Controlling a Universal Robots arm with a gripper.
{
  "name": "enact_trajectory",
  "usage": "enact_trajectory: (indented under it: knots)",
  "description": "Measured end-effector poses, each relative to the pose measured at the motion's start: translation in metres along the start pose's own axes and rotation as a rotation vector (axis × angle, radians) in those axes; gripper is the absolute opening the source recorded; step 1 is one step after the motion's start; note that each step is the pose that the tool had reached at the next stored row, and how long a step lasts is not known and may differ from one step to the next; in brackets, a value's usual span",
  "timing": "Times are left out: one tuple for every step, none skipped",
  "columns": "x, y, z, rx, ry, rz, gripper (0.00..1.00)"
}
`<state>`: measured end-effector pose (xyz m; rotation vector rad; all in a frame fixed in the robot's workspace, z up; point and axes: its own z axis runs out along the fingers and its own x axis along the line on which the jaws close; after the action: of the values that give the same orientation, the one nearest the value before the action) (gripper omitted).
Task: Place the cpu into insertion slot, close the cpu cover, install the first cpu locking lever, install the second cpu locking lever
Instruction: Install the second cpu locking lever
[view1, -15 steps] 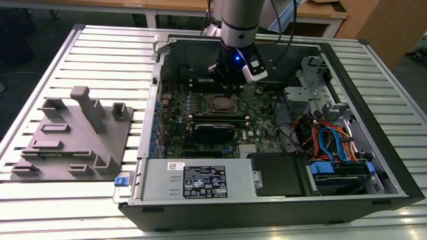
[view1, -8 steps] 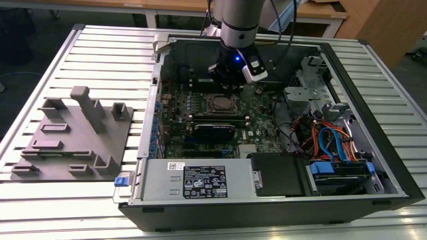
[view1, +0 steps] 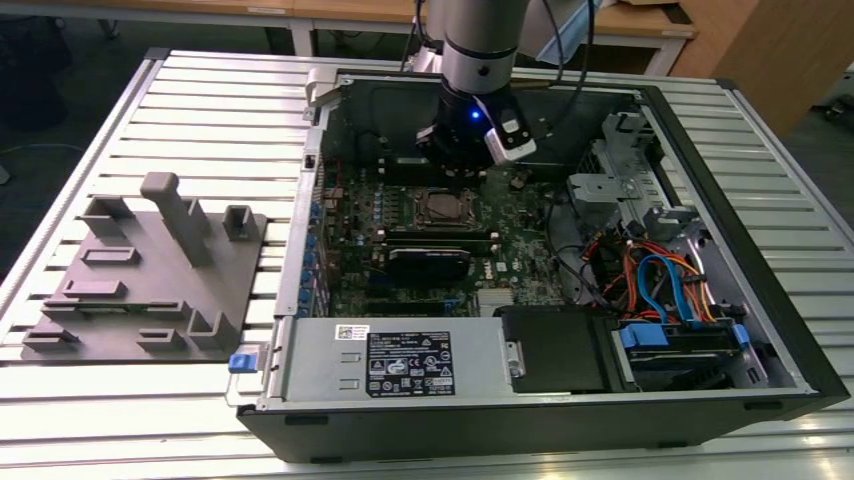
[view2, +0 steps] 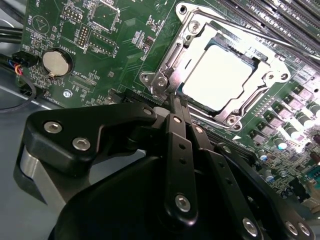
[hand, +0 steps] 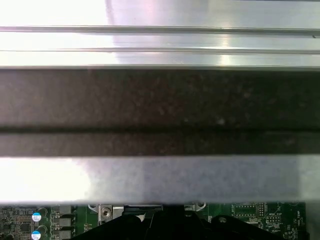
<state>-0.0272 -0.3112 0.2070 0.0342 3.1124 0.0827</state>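
Jaws beside covered cpu

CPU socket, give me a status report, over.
Claw shut, tips at the cpu cover's corner hinge. Cpu seated in the insertion slot, cover down around it. Nothing in the way.

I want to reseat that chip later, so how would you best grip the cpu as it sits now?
As it sits, hardly at all: the cpu lies flat in the insertion slot with the cpu cover framing its edges, so only its top face shows. Lift the cover first, then probably pinch two opposite edges from straight above.
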Motion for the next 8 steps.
enact_trajectory:
  knots:
    - [0.0000, 0.0000, -0.0001, -0.0002, -0.0001, 0.000, 0.10]
    - [0.0000, 0.0000, -0.0009, 0.0000, 0.0000, 0.000, 0.10]
    - [0.0000, -0.0003, -0.0010, 0.0000, 0.0000, 0.000, 0.10]
    - [0.0000, -0.0004, -0.0010, 0.0000, 0.0000, 0.000, 0.10]
    - [0.0000, -0.0004, -0.0010, 0.0000, 0.0000, 0.000, 0.10]
    - [0.0000, -0.0004, -0.0010, 0.0000, 0.0000, 0.000, 0.10]
    - [0.0000, -0.0004, -0.0010, 0.0000, 0.0000, 0.000, 0.10]
    - [0.0000, -0.0004, -0.0010, 0.0000, 0.0000, 0.000, 0.10]
